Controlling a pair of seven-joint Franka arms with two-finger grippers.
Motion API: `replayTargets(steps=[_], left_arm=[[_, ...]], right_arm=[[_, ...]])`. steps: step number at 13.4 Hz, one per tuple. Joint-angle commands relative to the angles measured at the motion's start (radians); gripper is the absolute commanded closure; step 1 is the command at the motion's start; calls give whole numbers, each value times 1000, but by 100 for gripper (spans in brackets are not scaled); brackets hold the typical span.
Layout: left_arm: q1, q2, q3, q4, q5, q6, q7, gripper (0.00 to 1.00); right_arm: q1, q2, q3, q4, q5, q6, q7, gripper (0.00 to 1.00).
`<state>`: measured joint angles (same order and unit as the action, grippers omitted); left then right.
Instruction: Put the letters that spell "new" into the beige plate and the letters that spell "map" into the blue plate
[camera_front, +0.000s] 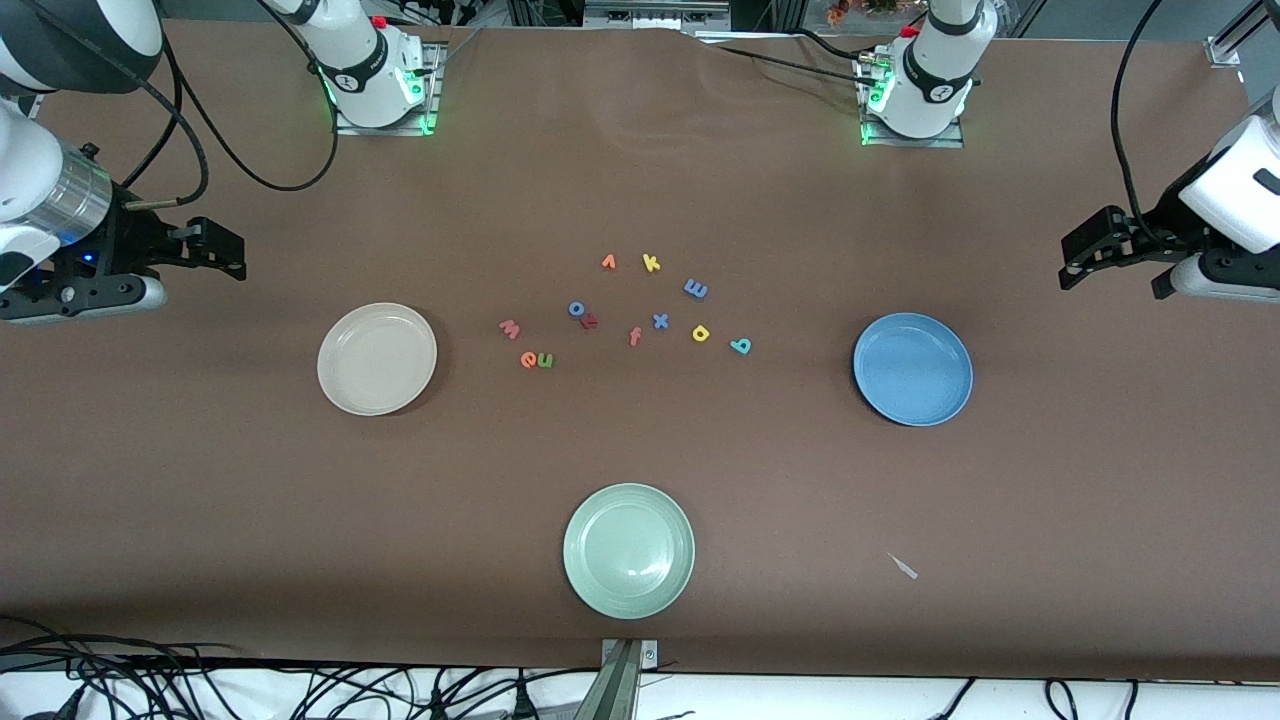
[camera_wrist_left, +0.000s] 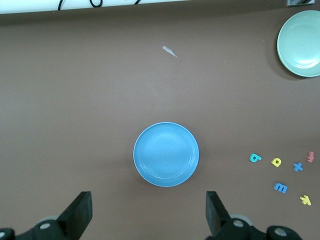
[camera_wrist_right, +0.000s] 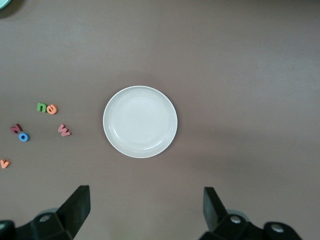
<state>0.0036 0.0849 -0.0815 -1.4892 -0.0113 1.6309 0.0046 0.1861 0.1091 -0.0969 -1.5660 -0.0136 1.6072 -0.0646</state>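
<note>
So 3 plates on the brown table, none w/ anything in them: beige plate toward my right arm's end, blue plate toward my left arm's end, pale green plate nearest the front cam.

Between beige and blue I counted 12 foam letters, all loose on the table. "new" set: pinkish-red w, orange e and green n, those 2 touching, all on the beige plate's side of the cluster. "map" set: blue m, yellow a, teal p, all on the blue plate's side.

6 extras: orange v and yellow k farthest from the cam, blue o touching a dark red letter I couldn't read, salmon f, blue x. Also 1 small white scrap near the green plate.

My right gripper hung over the table by the beige plate, fingers spread wide, holding nothing. My left gripper same deal by the blue plate, spread and empty.
</note>
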Motion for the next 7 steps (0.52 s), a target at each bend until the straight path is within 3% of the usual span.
replayTargets(steps=[1, 7], left_arm=[[-7, 38, -4, 27, 1, -6, -5, 0], [-5, 47, -7, 24, 1, -11, -5, 0]], right_arm=[[-1, -11, 2, -14, 9, 14, 5, 0], [-2, -11, 2, -9, 7, 13, -4, 0]])
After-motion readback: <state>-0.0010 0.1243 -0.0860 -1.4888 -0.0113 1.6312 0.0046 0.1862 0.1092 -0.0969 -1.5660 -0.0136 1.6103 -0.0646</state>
